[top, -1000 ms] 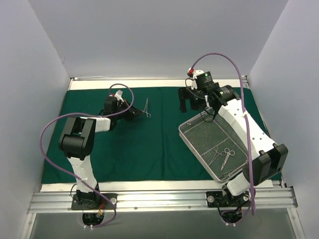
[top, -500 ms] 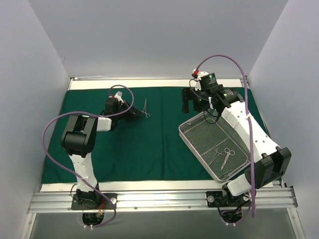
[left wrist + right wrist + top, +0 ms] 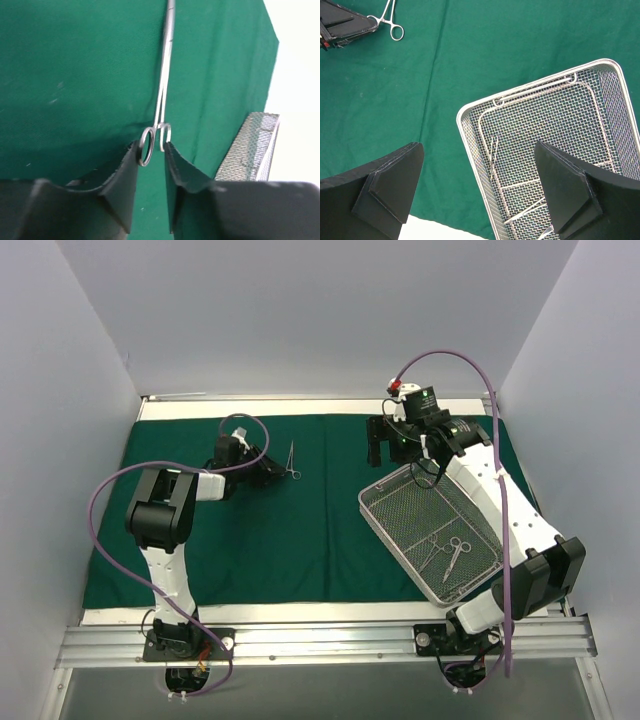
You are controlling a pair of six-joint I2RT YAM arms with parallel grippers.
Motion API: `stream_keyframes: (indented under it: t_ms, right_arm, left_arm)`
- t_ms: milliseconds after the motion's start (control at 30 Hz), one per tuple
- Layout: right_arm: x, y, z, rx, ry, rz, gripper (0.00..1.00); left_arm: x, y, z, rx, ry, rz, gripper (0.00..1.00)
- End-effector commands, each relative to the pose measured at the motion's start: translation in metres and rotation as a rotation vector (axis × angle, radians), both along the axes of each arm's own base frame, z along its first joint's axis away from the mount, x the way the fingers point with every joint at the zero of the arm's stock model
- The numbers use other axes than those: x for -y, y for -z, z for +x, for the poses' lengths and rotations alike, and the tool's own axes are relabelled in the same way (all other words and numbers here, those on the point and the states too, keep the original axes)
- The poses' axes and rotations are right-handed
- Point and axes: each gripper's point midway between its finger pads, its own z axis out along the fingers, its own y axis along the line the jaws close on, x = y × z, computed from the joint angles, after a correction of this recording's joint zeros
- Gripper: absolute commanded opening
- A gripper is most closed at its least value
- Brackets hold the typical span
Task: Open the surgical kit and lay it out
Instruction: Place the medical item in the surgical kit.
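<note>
Drape, from above: the dark green cloth drape (image 3: 300, 540) lies spread flat.
Tray, from above: the rectangular silver wire-mesh tray (image 3: 405, 505) sits askew on the drape's right side, with small silver scissor-handled instruments (image 3: 447, 552) in its near end.
Right gripper, from above: the right gripper (image 3: 378, 462) hovers at the tray's far corner.
Clamp, left wrist: a slim silver ring-handled clamp (image 3: 164, 75) lies on the drape, its rings at the left gripper (image 3: 150, 148) tips. The jaws are narrowly parted, and whether they are clamped on the rings is unclear.
Right gripper, right wrist: the jaws are spread wide and hold nothing, above the tray's corner.
</note>
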Motion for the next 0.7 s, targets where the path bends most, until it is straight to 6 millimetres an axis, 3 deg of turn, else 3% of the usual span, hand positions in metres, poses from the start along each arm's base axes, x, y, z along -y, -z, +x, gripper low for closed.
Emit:
stream_keyframes:
  t_ms: [0, 167, 367, 667]
  right_arm:
    - [0.004, -0.009, -0.002, 0.033, 0.008, 0.013, 1.00]
    - [0.003, -0.010, -0.001, 0.037, 0.011, 0.020, 1.00]
    - [0.000, -0.008, 0.000, 0.032, 0.014, 0.033, 1.00]
    - [-0.003, -0.008, 0.006, 0.040, 0.019, 0.044, 1.00]
  left_arm:
    - [-0.005, 0.010, 0.001, -0.035, -0.011, 0.032, 0.37]
    - [-0.005, 0.013, -0.007, -0.056, -0.010, 0.030, 0.45]
    - [-0.007, 0.003, -0.007, -0.066, 0.003, 0.065, 0.53]
    - [-0.028, -0.004, -0.030, -0.230, -0.042, 0.235, 0.62]
